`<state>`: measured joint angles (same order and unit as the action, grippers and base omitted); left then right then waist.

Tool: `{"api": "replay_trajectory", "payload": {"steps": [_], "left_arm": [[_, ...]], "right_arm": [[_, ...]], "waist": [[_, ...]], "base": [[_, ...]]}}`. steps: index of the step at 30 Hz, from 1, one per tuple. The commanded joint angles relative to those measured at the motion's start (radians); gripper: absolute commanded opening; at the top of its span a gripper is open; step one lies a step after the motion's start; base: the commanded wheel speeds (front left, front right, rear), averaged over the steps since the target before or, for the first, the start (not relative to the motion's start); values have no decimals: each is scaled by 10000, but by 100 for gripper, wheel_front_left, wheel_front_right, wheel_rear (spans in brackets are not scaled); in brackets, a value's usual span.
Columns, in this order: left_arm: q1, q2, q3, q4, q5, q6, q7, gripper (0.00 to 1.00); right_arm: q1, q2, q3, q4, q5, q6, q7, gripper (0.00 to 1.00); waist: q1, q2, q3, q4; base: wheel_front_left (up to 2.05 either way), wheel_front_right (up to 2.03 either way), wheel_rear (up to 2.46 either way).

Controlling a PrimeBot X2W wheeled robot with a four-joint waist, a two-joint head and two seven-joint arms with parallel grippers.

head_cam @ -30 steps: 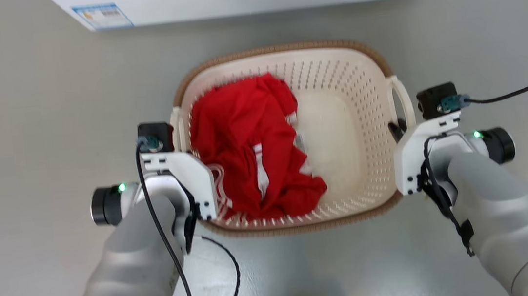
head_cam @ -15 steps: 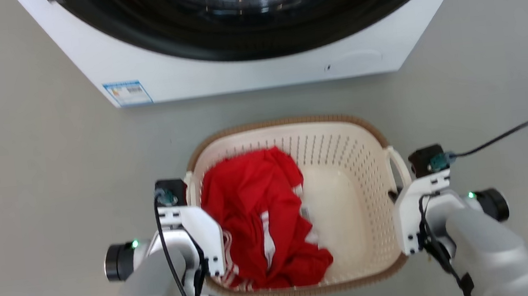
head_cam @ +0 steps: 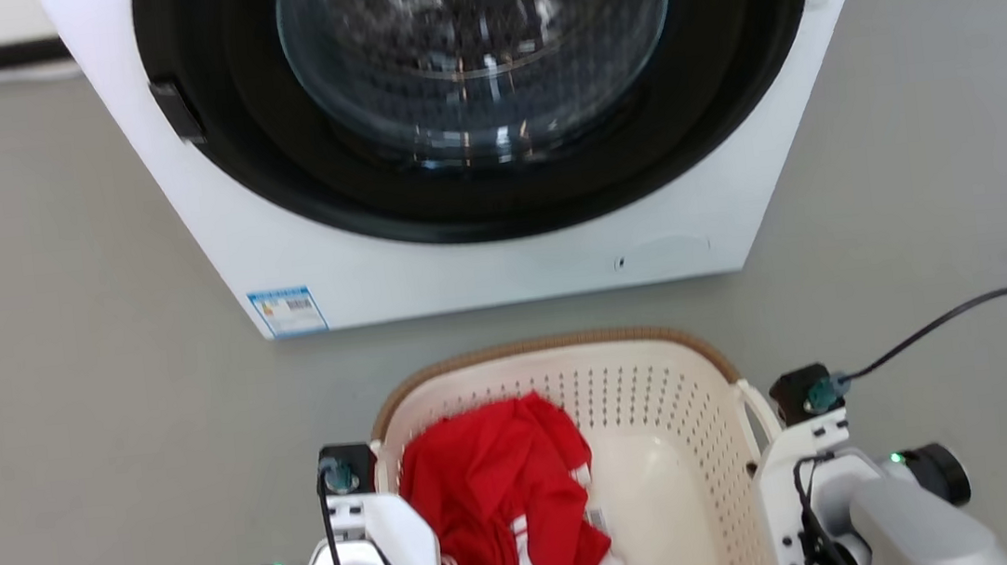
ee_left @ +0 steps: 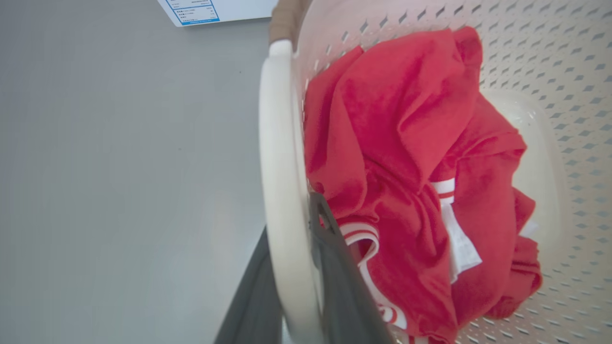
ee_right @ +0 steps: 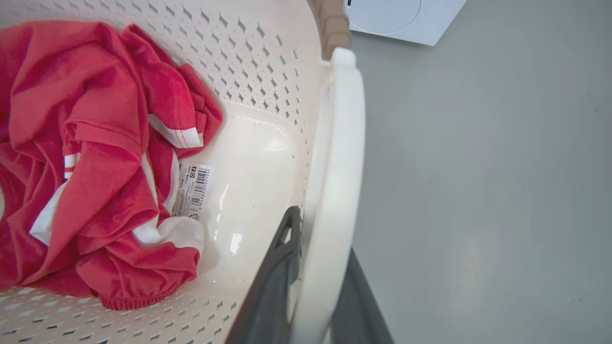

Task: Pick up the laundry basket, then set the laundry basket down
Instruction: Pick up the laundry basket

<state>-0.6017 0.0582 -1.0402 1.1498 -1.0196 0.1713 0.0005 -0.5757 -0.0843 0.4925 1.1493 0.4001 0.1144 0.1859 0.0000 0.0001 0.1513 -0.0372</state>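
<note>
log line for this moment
left gripper: shut on laundry basket handle | right gripper: same | inside: red garment | ahead: washing machine

Ahead of me a white washing machine (head_cam: 466,277) stands on the grey floor (head_cam: 54,367), its round, dark-rimmed glass door (head_cam: 479,51) facing me. A small blue label (head_cam: 287,312) sits at its lower left corner. Nearer, a crumpled red garment (head_cam: 498,498) with white stripes touches a white barcode tag (ee_right: 193,186) on its right.
</note>
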Motion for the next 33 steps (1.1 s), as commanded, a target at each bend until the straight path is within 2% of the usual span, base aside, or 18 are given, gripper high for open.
{"api": "replay_trajectory", "payload": {"steps": [1,17,33], "left_arm": [[-188,-80,76,-355,-74,60,-100,0],[356,-80,-493,-428,-784,116,-16,0],[254,-80,-959,-399,-1330,125,-115,0]], "right_arm": [[239,341,378,-342,6,163,74,0],[991,341,659,-920,75,163,635,0],[1177,341,420,-1256,-221,163,861,0]], "waist": [[0,-1,-470,-44],[0,-1,-1702,-269],[0,-1,-1855,-302]], "base": [[0,0,0],[0,0,0],[0,0,0]]}}
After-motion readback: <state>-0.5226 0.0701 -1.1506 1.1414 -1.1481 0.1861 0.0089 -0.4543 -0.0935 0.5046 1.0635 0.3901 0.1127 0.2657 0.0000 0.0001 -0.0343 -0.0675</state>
